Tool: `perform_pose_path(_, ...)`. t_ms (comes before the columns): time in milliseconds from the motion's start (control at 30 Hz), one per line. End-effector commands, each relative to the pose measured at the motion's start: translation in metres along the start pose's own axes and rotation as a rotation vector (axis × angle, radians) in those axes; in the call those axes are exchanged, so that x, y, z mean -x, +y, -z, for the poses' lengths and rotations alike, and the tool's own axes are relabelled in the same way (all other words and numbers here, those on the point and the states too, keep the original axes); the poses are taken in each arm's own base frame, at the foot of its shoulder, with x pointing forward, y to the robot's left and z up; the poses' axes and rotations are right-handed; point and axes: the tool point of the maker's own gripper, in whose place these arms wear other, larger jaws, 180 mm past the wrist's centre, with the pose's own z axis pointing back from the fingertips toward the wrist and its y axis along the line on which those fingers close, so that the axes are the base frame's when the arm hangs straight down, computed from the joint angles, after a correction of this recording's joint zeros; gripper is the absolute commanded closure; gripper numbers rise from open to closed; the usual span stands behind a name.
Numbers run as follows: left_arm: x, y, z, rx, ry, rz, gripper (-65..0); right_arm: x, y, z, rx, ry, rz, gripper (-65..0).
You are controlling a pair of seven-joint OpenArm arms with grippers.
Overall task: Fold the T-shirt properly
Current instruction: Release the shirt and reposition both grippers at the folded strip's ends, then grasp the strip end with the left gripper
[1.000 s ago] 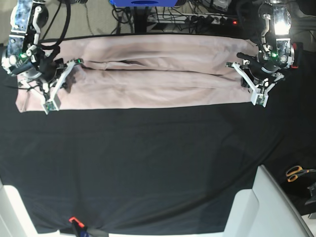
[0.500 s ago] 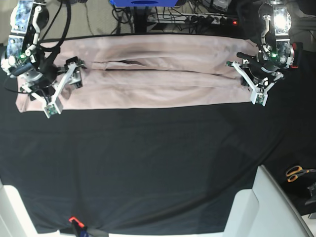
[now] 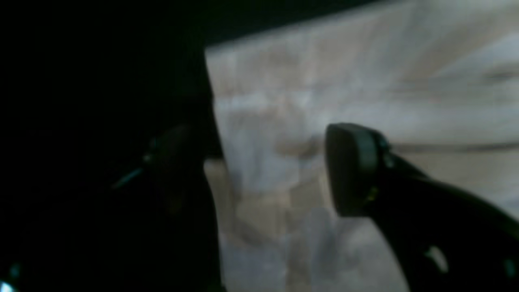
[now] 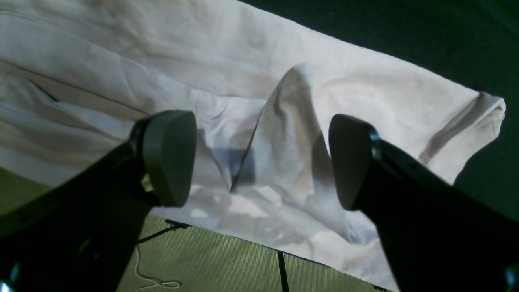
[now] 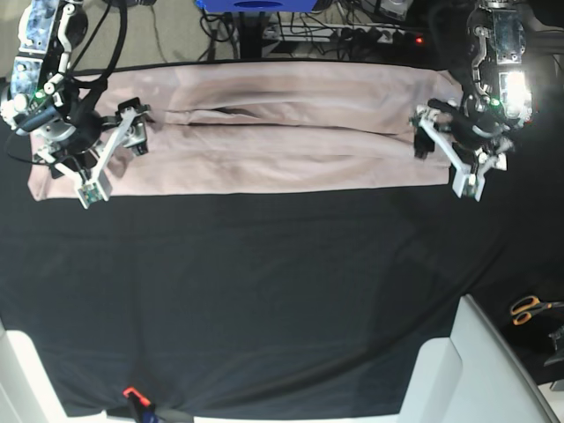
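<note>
Pink cotton of the T-shirt (image 5: 264, 132) lies as a long band along the far edge of the tabletop (image 5: 264, 300), so with my right claw (image 4: 259, 162) and left claw (image 5: 445, 159) both released, I should pinch each end evenly.

T-shirt (image 5: 264, 132) stretched across cloth (image 5: 264, 300) at 12 o'clock; right gripper (image 5: 110, 154) at 10, left gripper (image 5: 445, 150) at 2; scissors (image 5: 531, 308) at 4.

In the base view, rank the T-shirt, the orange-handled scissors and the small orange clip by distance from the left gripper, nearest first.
From the left gripper:
1. T-shirt, directly beside it, across the table's far side.
2. Orange-handled scissors, toward the near right edge.
3. Small orange clip, at the near left edge.
</note>
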Motion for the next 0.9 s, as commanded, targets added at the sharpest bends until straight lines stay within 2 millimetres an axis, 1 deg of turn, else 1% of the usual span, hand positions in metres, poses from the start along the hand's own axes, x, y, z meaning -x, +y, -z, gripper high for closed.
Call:
perform_pose_path(0,-0.022,0.005,-0.009,-0.014,-0.07,0.013,-53.2,-0.011,-0.004,-0.005,0.012,-0.043,-0.011,-48.3)
perform_pose_path(67,-0.036,0.006,-0.02,-0.02,-0.098,0.015,-53.2,-0.011,-0.004,-0.005,0.012,-0.043,-0.011,-48.2)
perform_pose_path(100,-0.039,0.01,-0.028,-0.018,-0.101,-0.016,-53.3,-0.011,-0.004,-0.005,0.013,-0.042,-0.01,-48.2)
perform_pose_path(167,-0.044,0.024,-0.044,0.005,-0.131,-0.139,-53.3,-0.011,-0.004,-0.005,0.013,-0.044,-0.01,-48.2)
perform_pose_path(200,-0.048,0.035,-0.053,0.032,-0.164,-0.235,-53.3,-0.011,-0.004,-0.005,0.013,-0.044,-0.01,-48.2)
perform_pose_path(233,-0.047,0.05,-0.062,0.056,-0.194,-0.351,-53.3,-0.011,-0.004,-0.005,0.013,-0.044,-0.01,-48.2)
perform_pose_path(267,-0.04,0.063,-0.069,0.087,-0.216,-0.468,-53.3,-0.011,-0.004,-0.005,0.013,-0.044,-0.01,-48.2)
perform_pose_path(333,-0.031,0.079,-0.077,0.17,-0.256,-0.602,-52.8,-0.011,-0.004,-0.005,0.012,-0.042,-0.01,-48.2)
perform_pose_path(367,-0.029,0.082,-0.076,0.224,-0.268,-0.609,-52.8,-0.011,-0.004,-0.005,0.012,-0.042,-0.01,-48.2)
perform_pose_path(400,-0.024,0.081,-0.074,0.277,-0.271,-0.582,-52.8,-0.011,-0.004,-0.005,0.012,-0.042,-0.011,-48.2)
perform_pose_path(467,-0.011,0.072,-0.067,0.364,-0.254,-0.484,-52.8,-0.011,-0.004,-0.005,0.01,-0.043,-0.012,-48.2)
perform_pose_path(500,0.001,0.071,-0.062,0.369,-0.226,-0.458,-52.8,-0.011,-0.004,-0.005,0.01,-0.043,-0.012,-48.2)
perform_pose_path(567,0.016,0.076,-0.048,0.327,-0.182,-0.467,-52.8,-0.011,-0.004,-0.005,0.01,-0.043,-0.012,-48.2)
perform_pose_path(633,0.04,0.081,-0.034,0.279,-0.105,-0.475,-52.8,-0.014,-0.004,-0.005,0.01,-0.061,-0.012,-48.2)
perform_pose_path(667,0.05,0.079,-0.027,0.271,-0.072,-0.489,-53.2,-0.015,-0.003,-0.005,0.009,-0.072,-0.012,-48.2)
perform_pose_path(767,0.066,0.075,-0.018,0.277,-0.037,-0.55,-52.8,-0.017,-0.003,-0.005,0.008,-0.083,-0.01,-48.2)
perform_pose_path(867,0.074,0.073,-0.014,0.281,-0.019,-0.574,-52.7,-0.017,-0.003,-0.005,0.008,-0.083,-0.01,-48.2)
